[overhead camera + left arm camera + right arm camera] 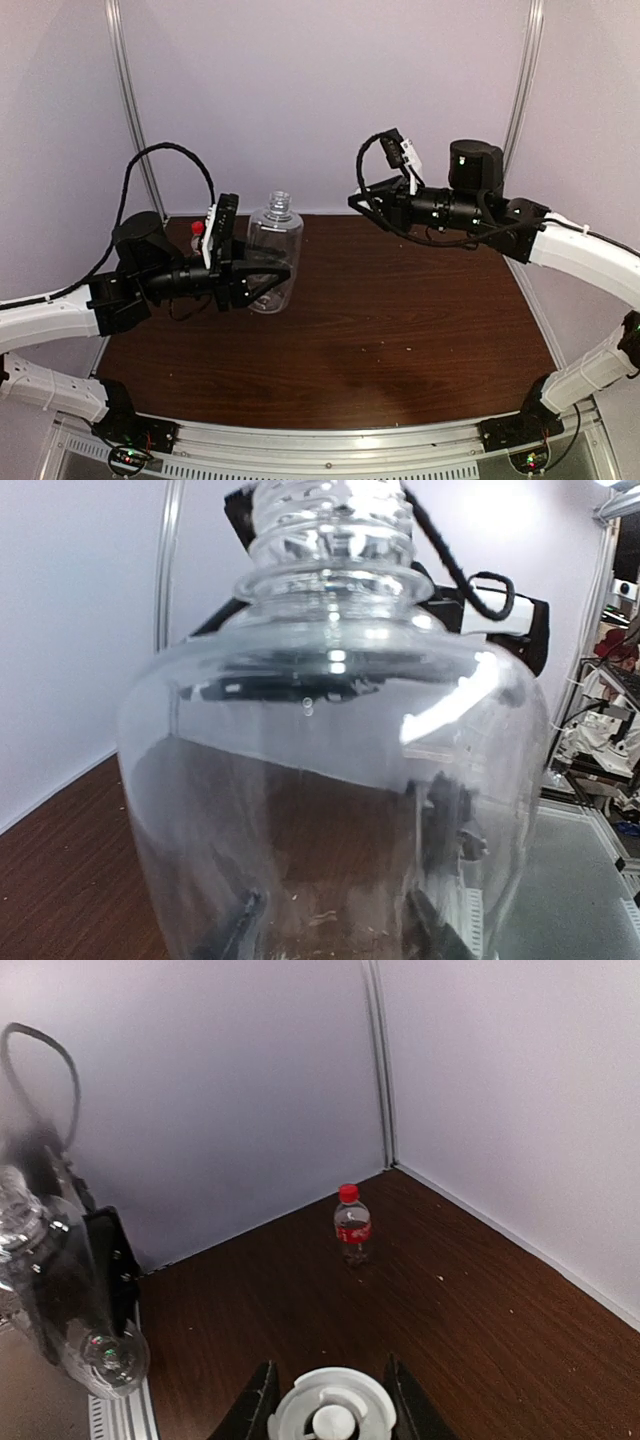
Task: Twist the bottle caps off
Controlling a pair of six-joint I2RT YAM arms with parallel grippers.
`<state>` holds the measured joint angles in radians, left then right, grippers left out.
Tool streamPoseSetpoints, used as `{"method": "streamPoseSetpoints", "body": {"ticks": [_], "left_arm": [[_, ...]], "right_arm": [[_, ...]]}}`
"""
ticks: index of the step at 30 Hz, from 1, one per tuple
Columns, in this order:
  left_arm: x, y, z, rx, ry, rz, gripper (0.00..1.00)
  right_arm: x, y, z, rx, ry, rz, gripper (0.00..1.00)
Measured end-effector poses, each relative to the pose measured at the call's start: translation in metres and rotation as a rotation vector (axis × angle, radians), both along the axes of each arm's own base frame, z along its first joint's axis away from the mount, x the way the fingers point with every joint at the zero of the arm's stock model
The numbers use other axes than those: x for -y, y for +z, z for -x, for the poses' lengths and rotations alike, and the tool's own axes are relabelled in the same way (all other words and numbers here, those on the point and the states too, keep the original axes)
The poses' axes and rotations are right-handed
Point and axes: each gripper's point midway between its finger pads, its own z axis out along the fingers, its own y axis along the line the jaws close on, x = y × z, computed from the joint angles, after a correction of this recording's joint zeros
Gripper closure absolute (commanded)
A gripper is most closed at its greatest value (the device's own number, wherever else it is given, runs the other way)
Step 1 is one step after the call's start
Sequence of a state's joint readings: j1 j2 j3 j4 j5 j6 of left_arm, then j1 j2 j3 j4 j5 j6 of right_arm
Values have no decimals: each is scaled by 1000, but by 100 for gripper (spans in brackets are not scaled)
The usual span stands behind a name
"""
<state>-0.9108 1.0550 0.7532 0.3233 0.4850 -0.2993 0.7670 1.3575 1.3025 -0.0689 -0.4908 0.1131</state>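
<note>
The taller clear bottle (275, 250) is held up over the table's left with its threaded neck bare. My left gripper (262, 278) is shut on its lower body. In the left wrist view the bottle (330, 810) fills the frame and the fingers (235, 930) show through it. My right gripper (358, 200) is raised at the back centre, shut on the white cap (332, 1415), which sits between the jaws underside up. The small red-label bottle (352, 1225) stands in the far corner with its red cap (347, 1193) on. In the top view only that red cap (197, 228) peeks from behind the left arm.
The brown table (400, 330) is walled at the back and sides by pale panels. The left arm and the big bottle (40, 1280) show at the left edge of the right wrist view. A metal rail (330, 445) runs along the near edge.
</note>
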Motion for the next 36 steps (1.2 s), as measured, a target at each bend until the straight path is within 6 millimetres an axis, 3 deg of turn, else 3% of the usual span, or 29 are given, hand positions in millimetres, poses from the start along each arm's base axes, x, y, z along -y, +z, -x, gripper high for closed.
{"method": "streamPoseSetpoints", "body": {"ticks": [4,8,12,18,24,36], "left_arm": [[-13,-2,-10,16,101,-13,65],[-19,-7,-17,19,162,-35,65],[-23,-14,-23,13,201,-58,65],[-26,-28,-27,-7,228,-92,65],[-28,-27,-28,-5,244,-90,65],[-29,-26,-30,-4,258,-87,65]], "right_arm": [[25,-79,-26,-76,-213,133,89],[49,-159,-36,-154,-349,270,89],[66,-209,-45,-196,-446,338,88],[78,-254,-64,-238,-525,365,87],[95,-298,-79,-288,-584,394,85],[101,-342,-96,-319,-622,383,81]]}}
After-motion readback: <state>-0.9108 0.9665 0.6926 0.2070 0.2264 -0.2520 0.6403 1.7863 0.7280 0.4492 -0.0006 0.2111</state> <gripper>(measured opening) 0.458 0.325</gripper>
